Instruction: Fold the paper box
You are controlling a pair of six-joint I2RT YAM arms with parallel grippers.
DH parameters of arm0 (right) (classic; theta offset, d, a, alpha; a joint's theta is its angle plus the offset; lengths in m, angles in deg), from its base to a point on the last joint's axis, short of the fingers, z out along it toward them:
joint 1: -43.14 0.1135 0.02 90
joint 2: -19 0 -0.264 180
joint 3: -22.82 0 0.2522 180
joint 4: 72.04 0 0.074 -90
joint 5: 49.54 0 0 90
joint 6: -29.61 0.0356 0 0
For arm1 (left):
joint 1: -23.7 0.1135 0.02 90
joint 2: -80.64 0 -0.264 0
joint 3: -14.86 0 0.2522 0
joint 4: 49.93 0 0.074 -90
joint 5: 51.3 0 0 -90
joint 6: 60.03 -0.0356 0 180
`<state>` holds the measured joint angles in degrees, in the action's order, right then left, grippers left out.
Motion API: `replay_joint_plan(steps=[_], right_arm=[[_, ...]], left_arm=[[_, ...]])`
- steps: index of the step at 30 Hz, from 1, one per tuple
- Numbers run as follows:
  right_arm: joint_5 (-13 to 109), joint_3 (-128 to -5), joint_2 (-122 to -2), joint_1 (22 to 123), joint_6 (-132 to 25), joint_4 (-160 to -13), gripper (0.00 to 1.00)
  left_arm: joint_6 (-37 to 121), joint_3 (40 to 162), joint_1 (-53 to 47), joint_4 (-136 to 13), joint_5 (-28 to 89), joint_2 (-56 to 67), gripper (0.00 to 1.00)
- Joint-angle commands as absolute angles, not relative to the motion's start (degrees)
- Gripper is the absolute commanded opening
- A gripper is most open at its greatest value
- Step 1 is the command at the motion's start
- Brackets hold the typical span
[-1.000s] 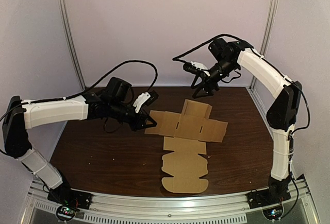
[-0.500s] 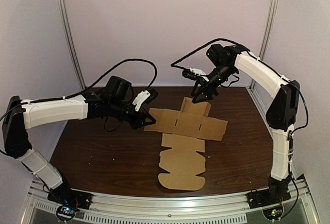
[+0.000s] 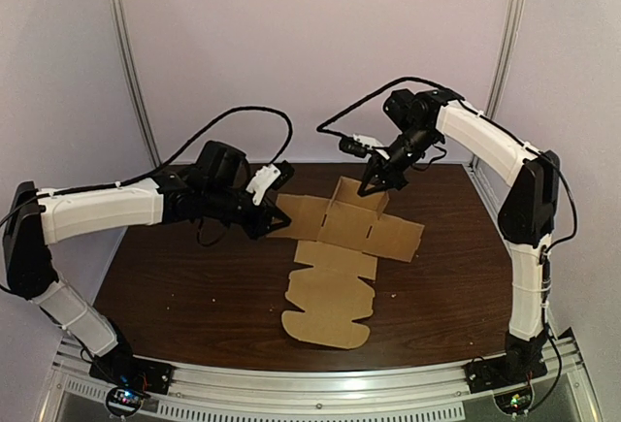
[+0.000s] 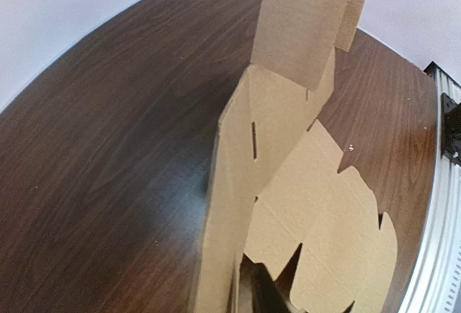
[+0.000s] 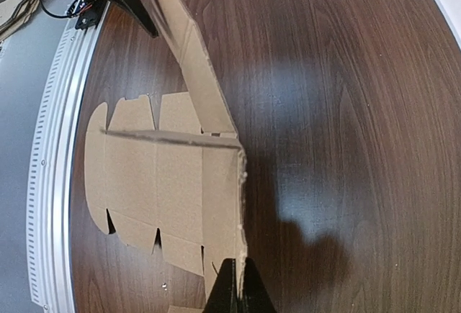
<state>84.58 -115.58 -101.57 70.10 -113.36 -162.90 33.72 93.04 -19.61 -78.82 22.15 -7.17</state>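
Note:
A flat brown cardboard box blank (image 3: 335,281) lies in the middle of the dark wooden table (image 3: 175,286). My left gripper (image 3: 274,211) is shut on the blank's left flap, which stands tilted up on edge in the left wrist view as the cardboard (image 4: 288,111); one dark finger (image 4: 272,293) shows behind it. My right gripper (image 3: 373,187) is shut on the back flap and holds it upright. In the right wrist view its gripper (image 5: 236,290) pinches the raised edge of the cardboard (image 5: 158,183). The long scalloped front panel still lies flat.
A metal rail (image 3: 310,388) with the arm bases runs along the near table edge. Two aluminium posts (image 3: 131,63) (image 3: 509,44) stand against the back wall. Bare wood surrounds the blank on the left and right.
My right gripper came down from above the blank and closed on the back flap, raising it. The whole blank slid left and slightly away from the near edge, and the left flap tilted up.

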Motion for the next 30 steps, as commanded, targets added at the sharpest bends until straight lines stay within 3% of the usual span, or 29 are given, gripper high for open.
replay_joint_plan(steps=[1, 6, 8, 24, 30], right_arm=[[86.10, -121.58, -103.95, 68.81, -109.58, -189.20, 0.00], [91.33, -126.28, -104.31, 65.71, -106.38, -188.58, 0.00], [93.08, -125.76, -103.86, 65.19, -105.55, -188.10, 0.00], [97.88, -122.97, -103.19, 64.68, -94.85, -182.03, 0.00], [98.20, -122.33, -103.34, 64.42, -94.78, -181.58, 0.00]], left_arm=[[35.51, 92.76, -19.80, -73.43, 31.92, -4.13, 0.31], [40.87, 86.00, -19.79, -64.81, 37.79, 0.48, 0.54], [42.18, 84.56, -19.80, -62.34, 36.57, 0.51, 0.57], [49.30, 88.16, -19.72, -57.42, 34.37, -11.82, 0.58], [49.53, 92.66, -19.72, -61.19, 30.64, -16.14, 0.52]])
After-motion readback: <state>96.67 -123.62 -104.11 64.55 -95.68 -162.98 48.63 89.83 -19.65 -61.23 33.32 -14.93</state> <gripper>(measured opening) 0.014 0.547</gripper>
